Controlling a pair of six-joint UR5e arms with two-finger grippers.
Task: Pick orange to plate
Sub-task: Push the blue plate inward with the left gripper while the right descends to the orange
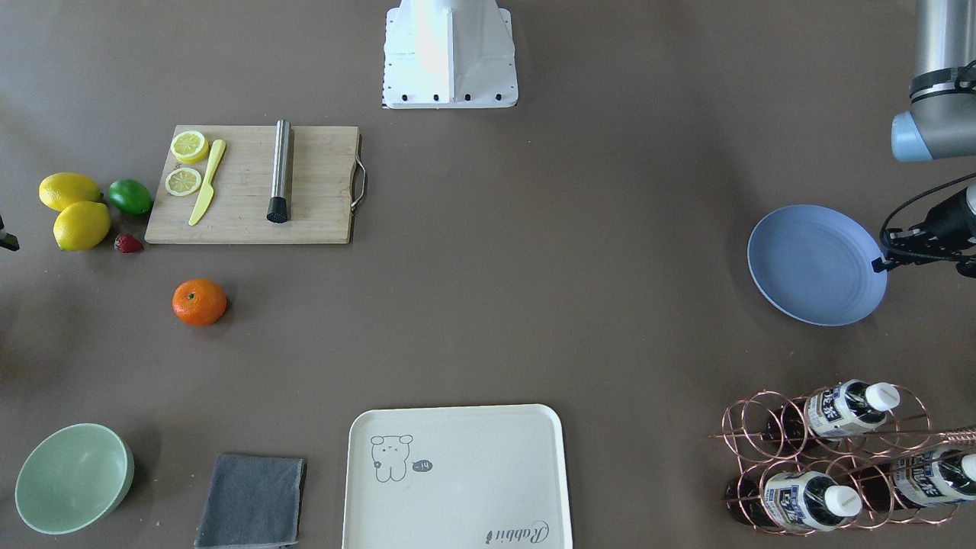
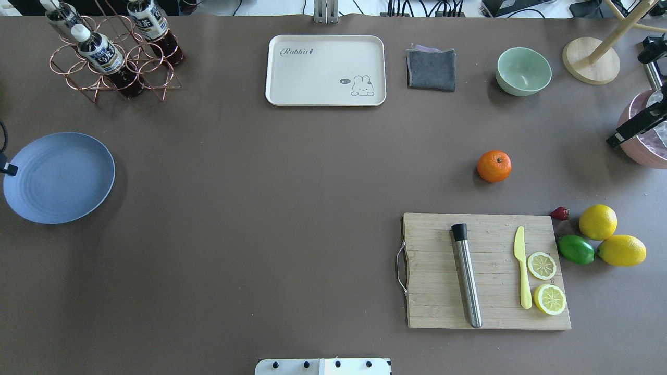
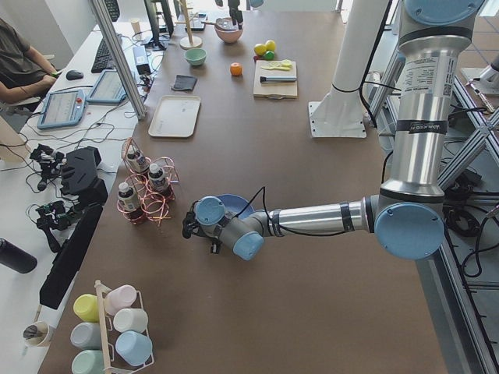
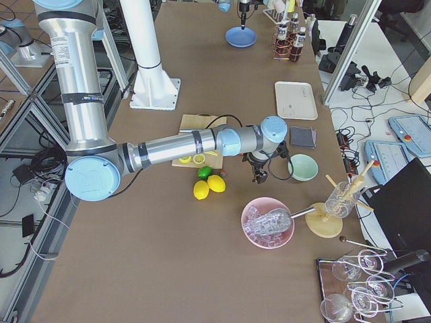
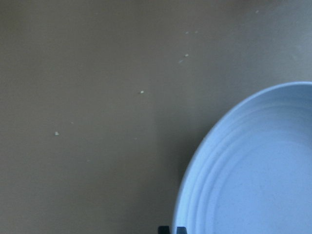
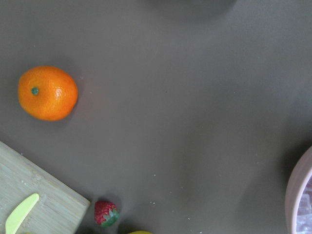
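Note:
The orange lies alone on the brown table beyond the cutting board, and it also shows in the front view and at the upper left of the right wrist view. At the table's far left lies the blue plate, with nothing on it. My left gripper hangs over the plate's outer rim, its two tips close together, shut and holding the rim. My right gripper hovers high near the table's right end, to the right of the orange. It looks open, and no fingertips show in its wrist view.
The cutting board carries a steel muddler, a yellow knife and lemon slices. Two lemons, a lime and a strawberry lie beside it. A pink ice bowl, green bowl, grey cloth, cream tray and bottle rack stand around.

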